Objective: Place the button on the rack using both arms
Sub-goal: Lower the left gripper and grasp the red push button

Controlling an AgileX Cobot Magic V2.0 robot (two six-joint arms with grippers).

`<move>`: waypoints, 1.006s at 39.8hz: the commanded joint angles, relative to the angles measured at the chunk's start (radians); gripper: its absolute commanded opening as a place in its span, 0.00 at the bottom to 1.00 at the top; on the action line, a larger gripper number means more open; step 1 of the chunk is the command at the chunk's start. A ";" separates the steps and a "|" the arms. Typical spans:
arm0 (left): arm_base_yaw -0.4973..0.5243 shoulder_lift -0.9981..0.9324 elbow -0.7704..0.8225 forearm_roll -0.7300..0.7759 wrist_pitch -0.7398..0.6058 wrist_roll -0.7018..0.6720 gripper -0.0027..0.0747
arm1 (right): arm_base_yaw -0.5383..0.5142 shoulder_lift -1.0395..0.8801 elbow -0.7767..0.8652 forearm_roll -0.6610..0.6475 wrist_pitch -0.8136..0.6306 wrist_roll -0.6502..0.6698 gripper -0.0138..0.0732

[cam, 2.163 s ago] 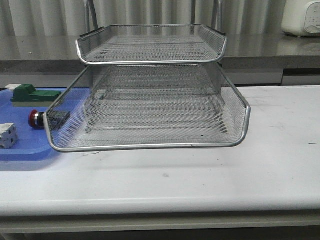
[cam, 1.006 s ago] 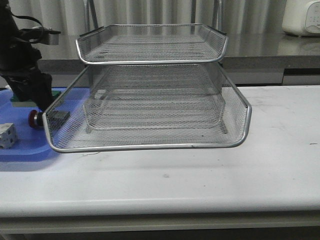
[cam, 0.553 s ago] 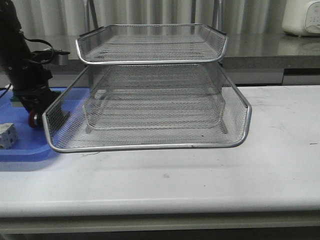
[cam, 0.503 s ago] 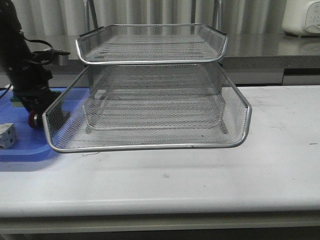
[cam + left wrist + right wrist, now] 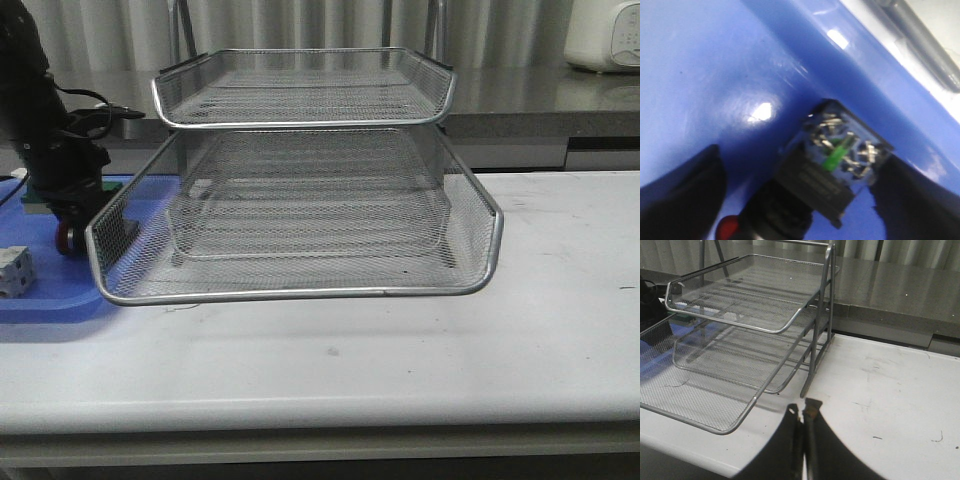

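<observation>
Left arm (image 5: 45, 120) now down over the blue tray (image 5: 40, 300) at the counter's (image 5: 400, 370) left end; 2.2 s back that spot held no arm at all, and since 0.5 s ago the arm has barely shifted. Left claw (image 5: 800, 200) fingers (image 5: 680, 190) stand apart, one on each side of the button (image 5: 830, 170), not yet touching it. Button lies on its side on the blue tray, just beside the rack's (image 5: 300, 210) lowest tier, same place as earlier; red head (image 5: 66, 237) peeks out below the arm in front view. White block (image 5: 14, 270) unmoved near the tray's front. Right claw (image 5: 802, 412) hangs above bare counter right of the rack, fingertips pressed together, holding nothing.
</observation>
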 commanded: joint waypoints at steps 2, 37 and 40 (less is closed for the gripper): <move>-0.008 -0.064 -0.030 -0.009 -0.008 0.002 0.41 | 0.001 0.009 -0.023 0.020 -0.072 0.000 0.09; 0.112 -0.283 -0.030 0.020 0.149 -0.089 0.13 | 0.001 0.009 -0.023 0.020 -0.072 0.000 0.09; 0.112 -0.329 -0.030 0.020 0.190 -0.111 0.13 | 0.001 0.009 -0.023 0.020 -0.072 0.000 0.09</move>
